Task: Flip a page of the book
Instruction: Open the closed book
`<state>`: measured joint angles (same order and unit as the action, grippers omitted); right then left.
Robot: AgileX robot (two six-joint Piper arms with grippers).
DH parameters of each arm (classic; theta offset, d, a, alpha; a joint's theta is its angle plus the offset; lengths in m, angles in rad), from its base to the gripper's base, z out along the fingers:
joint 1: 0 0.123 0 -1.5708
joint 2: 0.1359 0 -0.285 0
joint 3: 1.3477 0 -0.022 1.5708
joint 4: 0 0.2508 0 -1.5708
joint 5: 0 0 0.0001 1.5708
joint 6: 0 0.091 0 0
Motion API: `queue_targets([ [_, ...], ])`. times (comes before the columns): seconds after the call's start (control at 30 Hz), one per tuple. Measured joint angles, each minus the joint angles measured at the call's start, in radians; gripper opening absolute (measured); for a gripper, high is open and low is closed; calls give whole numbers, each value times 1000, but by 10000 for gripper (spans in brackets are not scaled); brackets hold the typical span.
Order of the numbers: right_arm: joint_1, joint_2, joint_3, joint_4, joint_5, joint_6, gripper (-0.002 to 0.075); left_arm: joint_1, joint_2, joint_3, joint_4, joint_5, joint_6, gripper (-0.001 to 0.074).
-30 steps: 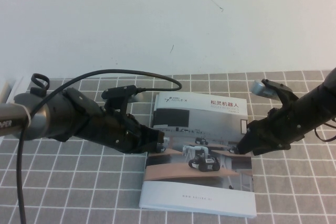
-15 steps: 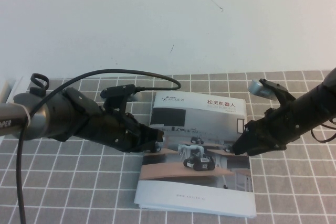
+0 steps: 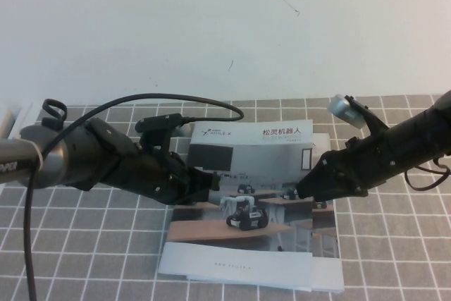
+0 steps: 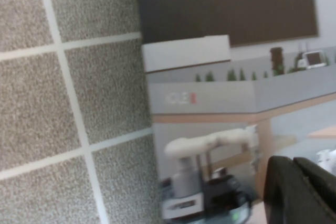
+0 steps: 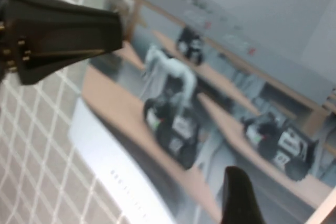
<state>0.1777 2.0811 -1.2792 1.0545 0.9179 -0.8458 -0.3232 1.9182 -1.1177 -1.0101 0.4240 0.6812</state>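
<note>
The book [image 3: 246, 202] lies on the grey checked cloth, its cover photo of wheeled robots facing up. The cover has slid left, and another copy of the same photo shows along its right side. My left gripper [image 3: 206, 182] presses on the book's left edge, its fingers [image 4: 310, 192] shut together over the cover [image 4: 220, 93]. My right gripper [image 3: 304, 189] is at the cover's right edge, open. One of its fingers [image 5: 239, 198] lies on the cover photo [image 5: 210, 77]; the other is hidden. The left gripper [image 5: 63, 30] also shows in the right wrist view.
A black cable [image 3: 176, 100] arcs from the left arm above the book's far edge. The grey checked cloth [image 3: 394, 259] covers the table up to a white wall. A pale object [image 3: 7, 121] sits at the far left edge.
My right gripper has moved left, carrying the cover's right edge with it. The cover has shifted left and bared another copy of the same photo on the right. The left gripper has stayed on the left edge.
</note>
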Motion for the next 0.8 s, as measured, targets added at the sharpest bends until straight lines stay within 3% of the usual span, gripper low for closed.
queue_targets([
  [0.47,22,0,-58,83,111,-25,377,2,29,-2,-68,11,8,-4],
  [0.8,73,0,-58,83,107,-29,377,2,52,-2,-285,49,184,-4],
])
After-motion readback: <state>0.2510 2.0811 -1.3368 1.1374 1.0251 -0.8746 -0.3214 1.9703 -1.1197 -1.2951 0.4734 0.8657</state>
